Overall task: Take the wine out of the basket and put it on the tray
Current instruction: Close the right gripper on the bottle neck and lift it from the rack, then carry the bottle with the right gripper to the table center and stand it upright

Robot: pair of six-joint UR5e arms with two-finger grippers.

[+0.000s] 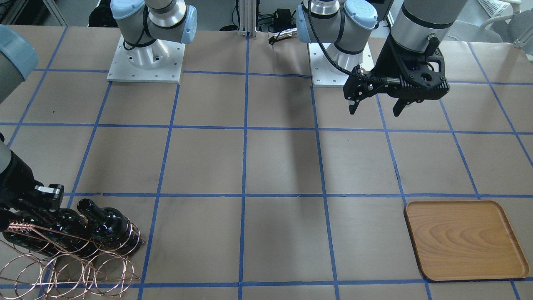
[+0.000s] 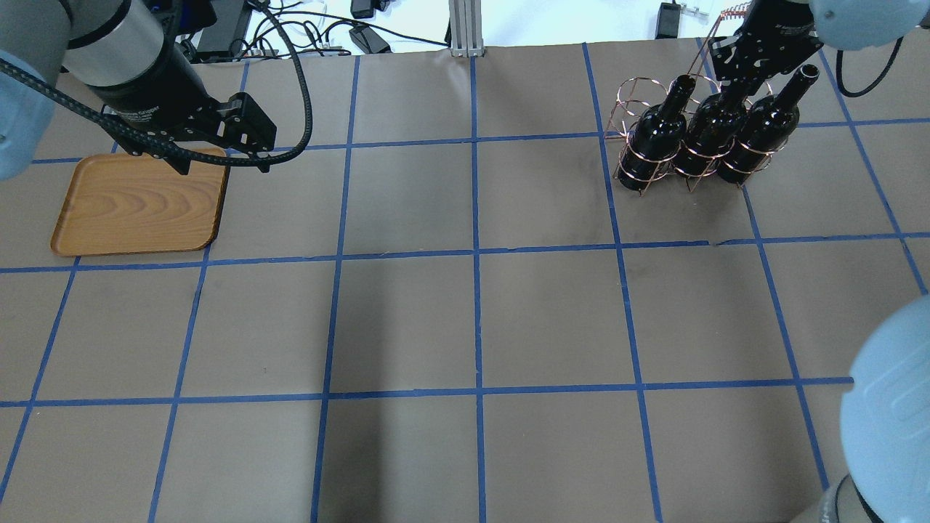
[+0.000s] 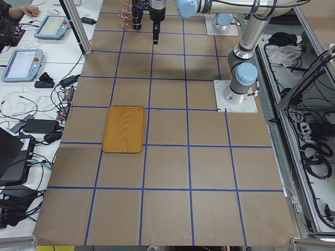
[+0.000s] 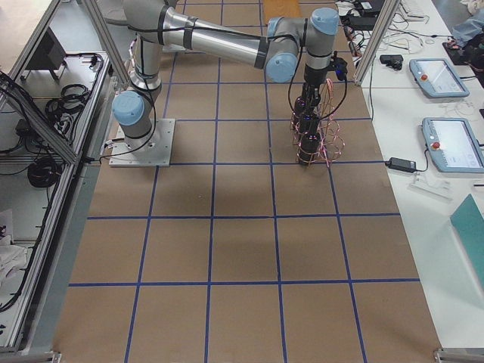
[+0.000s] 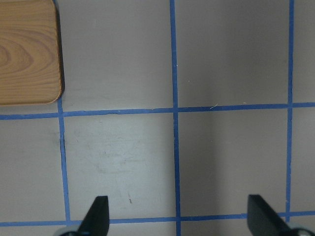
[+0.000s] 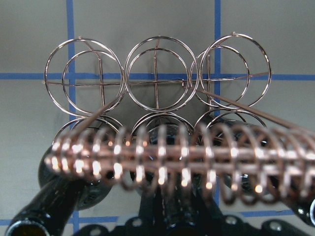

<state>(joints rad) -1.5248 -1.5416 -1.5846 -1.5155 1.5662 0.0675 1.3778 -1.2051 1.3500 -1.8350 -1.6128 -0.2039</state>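
Three near-black wine bottles lie side by side in the copper wire basket [image 2: 631, 165] at the table's far right. My right gripper [image 2: 737, 76] sits over the neck of the middle bottle [image 2: 705, 134]. In the right wrist view its fingers press close on either side of that neck [image 6: 172, 216], just behind the basket's coiled handle [image 6: 162, 164]. The outer bottles [image 2: 657, 134] [image 2: 759, 131] are free. The wooden tray [image 2: 138, 203] lies bare at the far left. My left gripper [image 2: 221, 168] hovers open and empty above bare table to the tray's right.
The basket's front rings [image 6: 157, 73] hold nothing. Both arm bases [image 1: 145, 58] [image 1: 339, 54] stand on the robot's side of the table. Brown paper with blue tape lines [image 2: 476, 254] covers the table between basket and tray.
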